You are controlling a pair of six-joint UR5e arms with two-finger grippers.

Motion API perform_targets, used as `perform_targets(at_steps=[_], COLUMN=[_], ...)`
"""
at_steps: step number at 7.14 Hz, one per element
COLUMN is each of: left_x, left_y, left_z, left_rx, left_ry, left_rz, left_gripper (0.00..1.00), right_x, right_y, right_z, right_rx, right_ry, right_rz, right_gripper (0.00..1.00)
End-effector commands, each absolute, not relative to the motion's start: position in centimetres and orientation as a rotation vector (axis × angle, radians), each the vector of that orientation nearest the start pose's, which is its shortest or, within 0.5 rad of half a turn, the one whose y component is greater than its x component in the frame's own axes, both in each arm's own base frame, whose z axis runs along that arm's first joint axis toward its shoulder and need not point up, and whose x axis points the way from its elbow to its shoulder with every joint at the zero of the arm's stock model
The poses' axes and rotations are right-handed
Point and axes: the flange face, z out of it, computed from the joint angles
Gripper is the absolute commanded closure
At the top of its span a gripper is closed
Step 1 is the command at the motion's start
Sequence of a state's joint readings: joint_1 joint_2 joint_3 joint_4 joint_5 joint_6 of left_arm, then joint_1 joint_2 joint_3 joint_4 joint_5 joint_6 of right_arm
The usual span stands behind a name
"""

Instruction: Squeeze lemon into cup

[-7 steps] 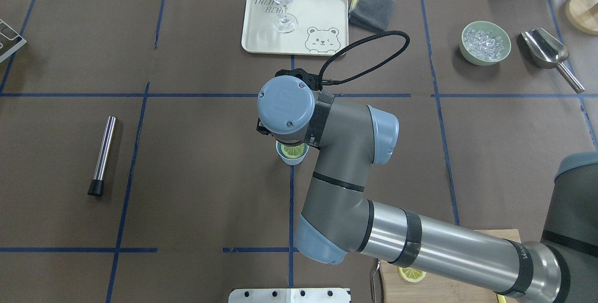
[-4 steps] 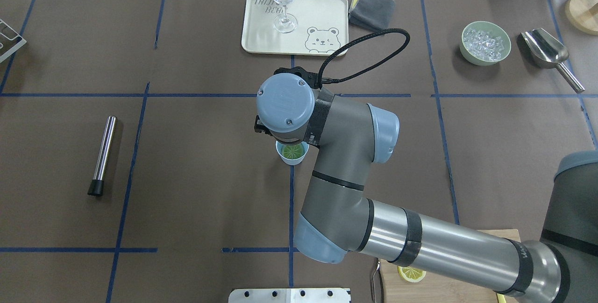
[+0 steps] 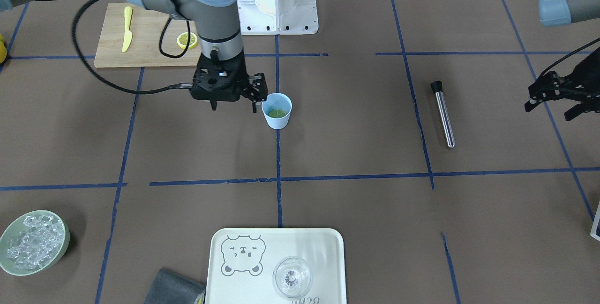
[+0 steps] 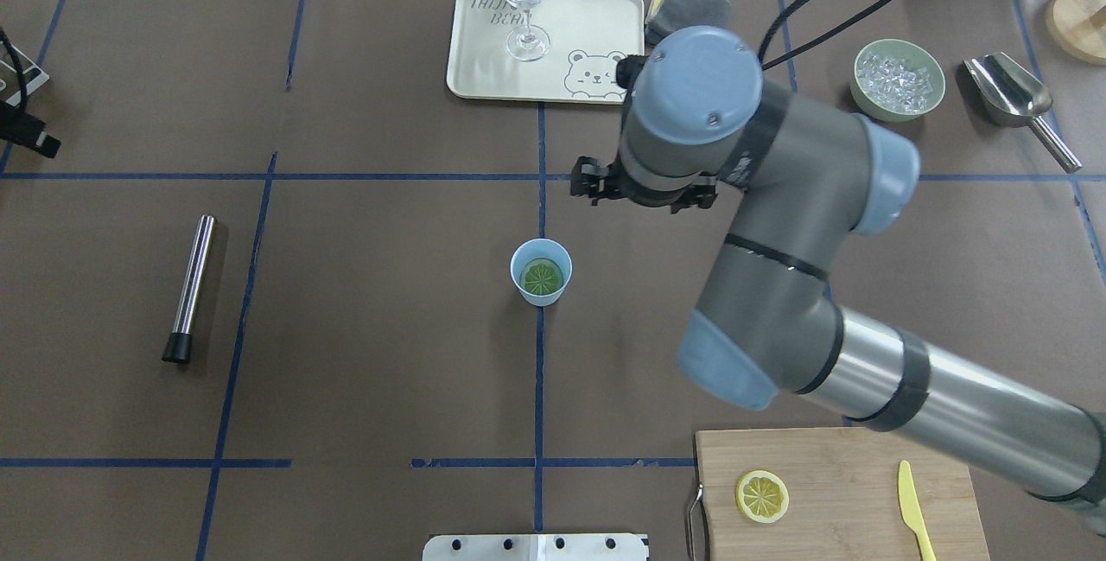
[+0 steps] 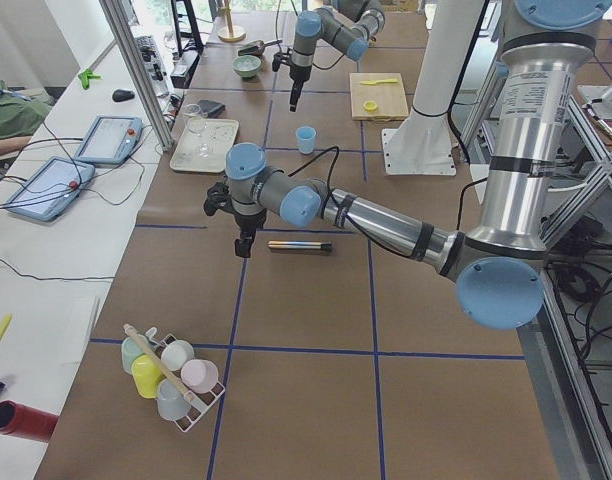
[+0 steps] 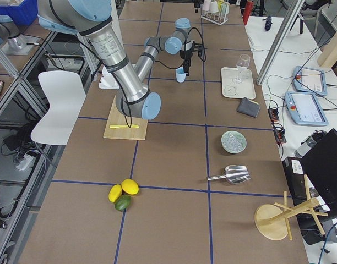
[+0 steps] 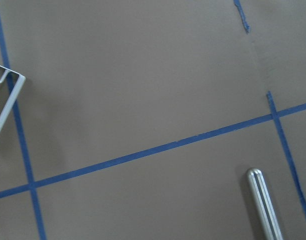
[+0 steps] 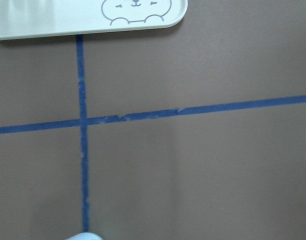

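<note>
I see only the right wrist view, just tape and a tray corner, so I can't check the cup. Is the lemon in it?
Observer: Yes, the lemon lies flat inside the cup.
Operator: Is my gripper holding anything?
Observer: No, the right gripper is open and empty, off to the cup's side.
Operator: Is there another slice?
Observer: One slice, on the board beside the knife.

Cup (image 4: 521, 265): light blue, plain. Lemon slice (image 4: 543, 277): yellow-green, segmented. Desk (image 4: 389, 284): brown, with blue tape grid (image 4: 538, 371). Tray (image 4: 570, 25): cream, bear print.
</note>
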State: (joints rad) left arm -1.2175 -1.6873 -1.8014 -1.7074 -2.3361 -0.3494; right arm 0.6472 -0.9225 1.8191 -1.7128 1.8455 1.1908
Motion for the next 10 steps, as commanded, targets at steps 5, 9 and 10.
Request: perform_targets(at_steps=[5,9,10], left_x=[20.6,28.2,30.3], left_y=[-53.0,-51.2,-50.7], left_z=[42.7,47.2,48.8], left_rx=[-0.037,-0.182,-0.215], left_ry=[0.86,0.768,0.753], left_rz=[0.197,0.268,0.293], left_gripper=[0.0,0.0,0.0], right_x=[-17.6,-10.1,-10.0], right_y=[-55.1,-53.9,-53.9], right_z=[37.6,42.8,42.8], right_rx=[0.141,0.119,0.12], right_ry=[-0.76,-0.823,-0.823], right_rz=[-0.082,-0.136,-0.136], right_gripper=[0.0,0.0,0.0])
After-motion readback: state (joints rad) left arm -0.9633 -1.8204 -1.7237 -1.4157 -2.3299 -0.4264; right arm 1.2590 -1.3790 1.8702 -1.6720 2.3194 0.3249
